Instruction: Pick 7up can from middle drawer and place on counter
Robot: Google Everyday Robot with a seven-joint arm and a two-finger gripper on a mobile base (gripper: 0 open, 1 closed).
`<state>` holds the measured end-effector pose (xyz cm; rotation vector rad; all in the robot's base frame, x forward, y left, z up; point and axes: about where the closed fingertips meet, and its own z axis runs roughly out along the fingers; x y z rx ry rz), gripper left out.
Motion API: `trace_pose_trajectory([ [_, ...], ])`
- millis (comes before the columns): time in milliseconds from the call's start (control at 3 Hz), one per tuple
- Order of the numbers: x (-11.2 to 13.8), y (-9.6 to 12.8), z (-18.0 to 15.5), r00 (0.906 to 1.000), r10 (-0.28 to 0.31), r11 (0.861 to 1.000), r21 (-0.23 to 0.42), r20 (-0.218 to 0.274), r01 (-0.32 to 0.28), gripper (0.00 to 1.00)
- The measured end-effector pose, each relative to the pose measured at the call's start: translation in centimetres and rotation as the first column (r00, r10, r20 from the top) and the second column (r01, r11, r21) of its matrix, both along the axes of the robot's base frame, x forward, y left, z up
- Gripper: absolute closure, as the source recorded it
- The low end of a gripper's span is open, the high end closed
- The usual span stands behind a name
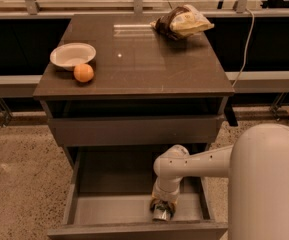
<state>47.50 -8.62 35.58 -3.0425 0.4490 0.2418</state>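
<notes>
The middle drawer is pulled open below the cabinet, showing its grey floor. My arm reaches down into its front right part. My gripper points down at the drawer floor, right over the 7up can. The can shows only as a small silver shape at the gripper's tip, close to the drawer's front wall, and the gripper hides most of it. The counter is the dark brown glossy top of the cabinet above.
On the counter are a white bowl and an orange at the left, and a crumpled snack bag at the back right. A shut drawer front overhangs the open drawer. My white body fills the lower right.
</notes>
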Motion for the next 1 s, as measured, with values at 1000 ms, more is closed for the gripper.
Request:
trace_pose_trajectory([
  [1000, 1.8, 3.1, 10.7, 0.9999, -0.014, 0.933, 0.361, -0.003, 0.014, 1.0],
])
